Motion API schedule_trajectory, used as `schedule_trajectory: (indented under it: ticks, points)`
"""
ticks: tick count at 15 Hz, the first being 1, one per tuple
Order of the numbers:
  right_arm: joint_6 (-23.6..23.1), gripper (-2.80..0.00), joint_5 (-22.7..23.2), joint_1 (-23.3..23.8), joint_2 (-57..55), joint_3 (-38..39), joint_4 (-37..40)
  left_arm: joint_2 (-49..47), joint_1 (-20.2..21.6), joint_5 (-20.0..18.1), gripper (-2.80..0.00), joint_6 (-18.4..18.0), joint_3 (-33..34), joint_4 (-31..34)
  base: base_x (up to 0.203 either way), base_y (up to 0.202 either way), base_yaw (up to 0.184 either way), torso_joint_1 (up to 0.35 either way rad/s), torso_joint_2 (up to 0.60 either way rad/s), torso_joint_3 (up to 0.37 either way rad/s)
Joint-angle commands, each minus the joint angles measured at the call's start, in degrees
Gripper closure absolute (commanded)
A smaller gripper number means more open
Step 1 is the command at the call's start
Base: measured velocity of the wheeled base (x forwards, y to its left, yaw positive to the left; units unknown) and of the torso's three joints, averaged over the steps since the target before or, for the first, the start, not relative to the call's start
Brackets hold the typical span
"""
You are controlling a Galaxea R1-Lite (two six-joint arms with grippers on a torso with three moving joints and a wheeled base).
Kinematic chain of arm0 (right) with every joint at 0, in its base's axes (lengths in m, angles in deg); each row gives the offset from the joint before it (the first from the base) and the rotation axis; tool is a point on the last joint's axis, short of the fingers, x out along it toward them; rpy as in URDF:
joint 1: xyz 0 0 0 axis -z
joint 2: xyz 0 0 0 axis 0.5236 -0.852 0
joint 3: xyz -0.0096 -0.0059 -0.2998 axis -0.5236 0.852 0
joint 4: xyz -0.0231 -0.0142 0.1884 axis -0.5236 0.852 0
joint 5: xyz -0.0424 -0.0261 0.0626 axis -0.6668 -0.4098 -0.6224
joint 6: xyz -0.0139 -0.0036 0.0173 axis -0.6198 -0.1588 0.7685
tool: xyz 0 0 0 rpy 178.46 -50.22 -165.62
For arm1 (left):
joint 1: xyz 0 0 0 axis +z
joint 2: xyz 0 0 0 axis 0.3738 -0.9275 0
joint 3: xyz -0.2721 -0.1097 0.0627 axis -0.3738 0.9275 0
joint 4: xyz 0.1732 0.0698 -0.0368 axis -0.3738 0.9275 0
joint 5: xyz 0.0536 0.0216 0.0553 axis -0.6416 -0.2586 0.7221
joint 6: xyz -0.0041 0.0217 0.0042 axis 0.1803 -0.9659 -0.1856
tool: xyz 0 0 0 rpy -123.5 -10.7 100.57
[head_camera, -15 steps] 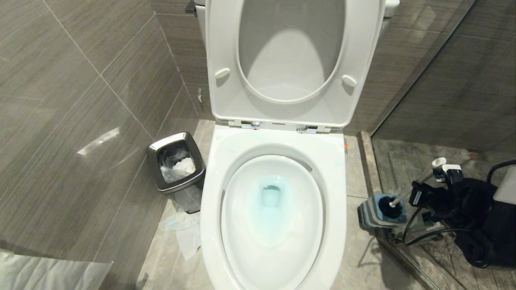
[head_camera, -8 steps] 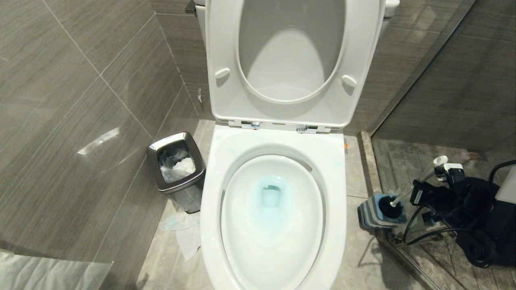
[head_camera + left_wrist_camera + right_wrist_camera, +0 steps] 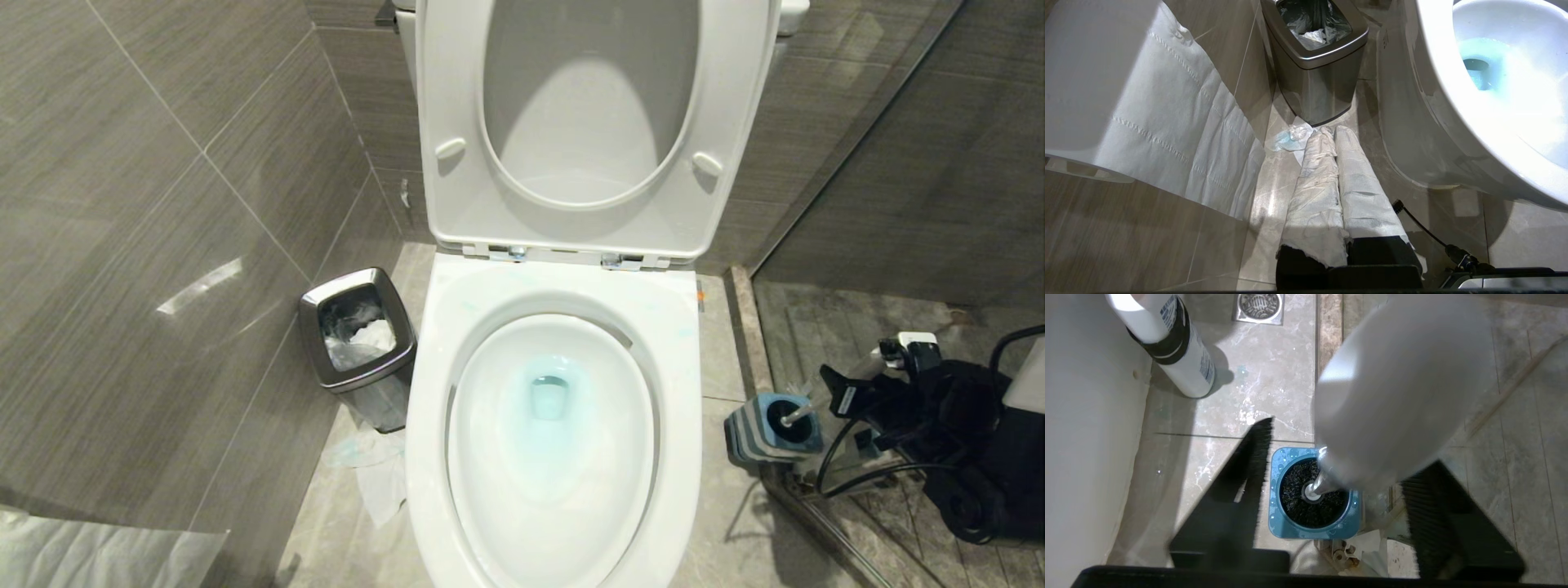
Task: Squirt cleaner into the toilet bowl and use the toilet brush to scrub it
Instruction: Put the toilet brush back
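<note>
With the toilet brush [image 3: 1396,392] seated in its blue holder [image 3: 1278,522] beside the toilet bowl [image 3: 555,457], handle rising between them, the right gripper [image 3: 1337,498] fingers [image 3: 1257,457] stand spread, gripping nothing.

**Three cameras around one toilet**

Head view: high above, facing steeply down and forward at the toilet bowl [image 3: 555,425], centred; steel waste bin [image 3: 357,343] at 9 o'clock of it, blue-topped brush holder [image 3: 771,429] at 3 o'clock.

Left wrist view: above rim height, looking down, facing forward along the tiles, close to the bin [image 3: 1316,61] and the bowl's outer side [image 3: 1412,122]; both shared with the head view.

Right wrist view: very close, straight down onto the holder [image 3: 1312,494], toilet brush [image 3: 1392,396] handle blurred against the lens; holder shared with the head view.
</note>
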Motion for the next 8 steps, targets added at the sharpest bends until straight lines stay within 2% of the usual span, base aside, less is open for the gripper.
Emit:
schedule_trajectory:
  ticks: [1, 8]
  points:
    - [0.2, -2.80, 0.4, 0.0, 1.7, 1.4, -0.5, 0.0, 0.0, 0.0, 0.00, 0.0, 0.0, 0.0, 0.000, 0.000, 0.000, 0.000, 0.00, 0.000]
    - [-0.1, -2.80, 0.6, -0.1, 7.4, 13.4, -0.5, 0.0, 0.0, 0.0, 0.00, -0.1, -0.1, -0.1, 0.000, 0.000, 0.000, 0.000, 0.00, 0.000]
